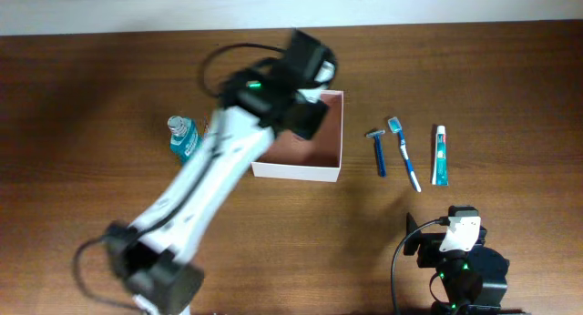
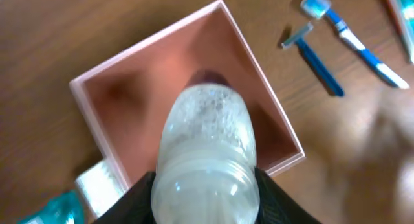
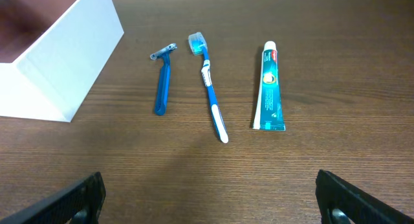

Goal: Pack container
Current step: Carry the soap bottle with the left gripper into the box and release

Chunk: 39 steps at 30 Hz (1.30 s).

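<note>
The container is a square, shallow white box with a pinkish-brown inside, at the table's middle. It also shows in the left wrist view and its white wall in the right wrist view. My left gripper is shut on a clear, frosted bottle and holds it above the container's inside. My left fingers clasp the bottle's upper end. My right gripper is open and empty over bare table, near the front edge.
A blue razor, a blue-white toothbrush and a toothpaste tube lie in a row right of the container. A teal bottle stands left of it, beside my left arm.
</note>
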{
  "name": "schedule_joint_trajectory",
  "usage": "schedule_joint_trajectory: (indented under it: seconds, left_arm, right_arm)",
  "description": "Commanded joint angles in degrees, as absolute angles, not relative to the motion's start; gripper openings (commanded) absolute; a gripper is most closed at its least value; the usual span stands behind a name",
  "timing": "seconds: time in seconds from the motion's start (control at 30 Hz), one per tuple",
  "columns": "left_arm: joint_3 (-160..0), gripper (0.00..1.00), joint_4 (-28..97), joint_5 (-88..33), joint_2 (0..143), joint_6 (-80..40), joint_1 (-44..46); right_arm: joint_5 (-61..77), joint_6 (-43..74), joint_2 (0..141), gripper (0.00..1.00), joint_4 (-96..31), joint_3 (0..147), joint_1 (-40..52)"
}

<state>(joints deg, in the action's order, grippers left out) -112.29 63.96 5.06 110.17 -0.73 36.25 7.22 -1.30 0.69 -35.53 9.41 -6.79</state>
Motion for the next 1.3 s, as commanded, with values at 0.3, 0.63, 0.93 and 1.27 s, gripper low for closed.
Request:
schedule_joint_trajectory:
  seconds: [0.3, 0.63, 0.93, 1.27]
  left_arm:
    - [-113.3, 0.05, 52.12, 4.36, 121.03, -10.31, 36.75]
    - [-113.32, 0.35, 49.98, 2.33, 122.87, -24.84, 36.75]
    - [-116.49, 0.7, 59.33, 2.33, 119.63, -24.56, 34.3]
    - [-125.03, 0.84, 76.05, 7.9, 108.86, -18.33, 26.72]
  right_arm:
    - [7.75, -1.02, 0.21, 0.99, -35.51, 9.06, -7.16]
    - [7.75, -1.02, 0.21, 0.99, -35.51, 9.06, -7.16]
    - [7.75, -0.99, 0.21, 0.99, -35.51, 9.06, -7.16]
    - [7.75, -1.02, 0.21, 0.99, -35.51, 9.06, -7.16]
